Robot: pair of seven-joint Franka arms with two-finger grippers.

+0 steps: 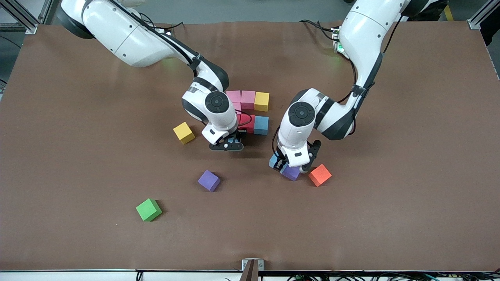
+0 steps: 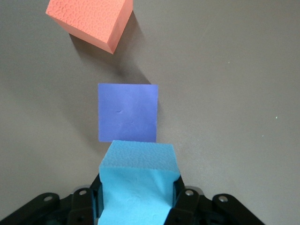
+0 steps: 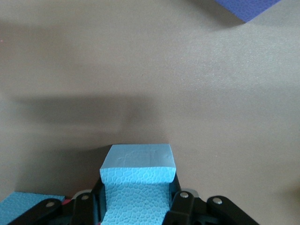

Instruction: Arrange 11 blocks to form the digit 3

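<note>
Both grippers are shut on light blue blocks. The left gripper holds its light blue block low over the table, right beside a purple cube. The right gripper holds the other light blue block just off the cluster's edge that is nearer the front camera. That cluster has two pink blocks and a yellow one in a row. A red block and a light blue one lie nearer the camera, the rest hidden by the right wrist.
An orange cube lies beside the purple cube, toward the left arm's end. A loose yellow cube, a second purple cube and a green cube lie toward the right arm's end.
</note>
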